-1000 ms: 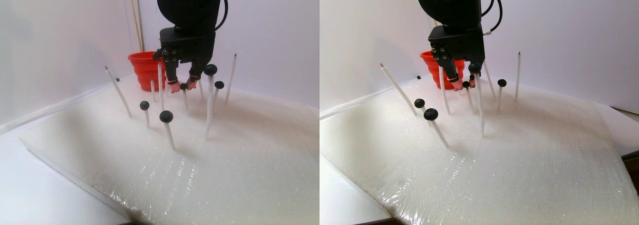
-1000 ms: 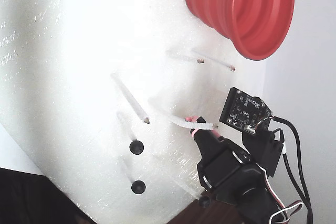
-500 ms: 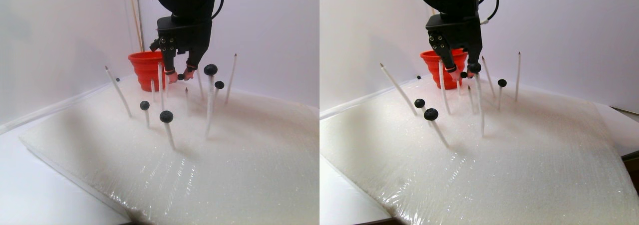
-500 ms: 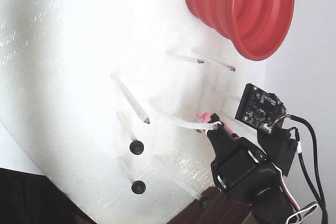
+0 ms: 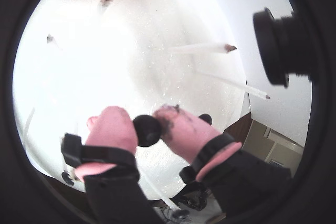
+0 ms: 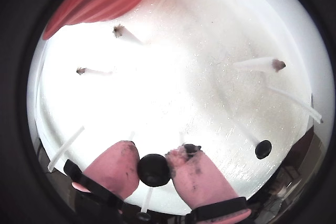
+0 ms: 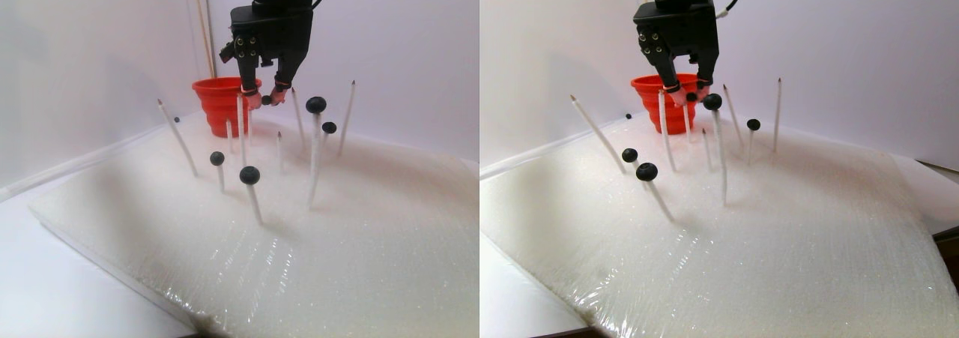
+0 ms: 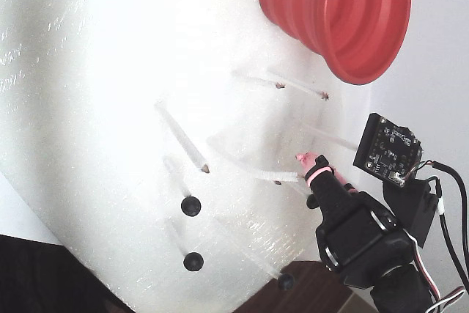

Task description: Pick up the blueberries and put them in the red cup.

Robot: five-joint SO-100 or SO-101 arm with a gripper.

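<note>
Both wrist views show the gripper (image 6: 154, 167) pinching one blueberry (image 6: 154, 170) above the foam pad (image 6: 173, 87).

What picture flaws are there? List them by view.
Both wrist views: fisheye circle with black corners, foam sheet glaring white, though the berry held by the end effector stays sharp. Fixed view: foam overexposed, red cup cropped. Stereo pair view: soft, hazy.
</note>
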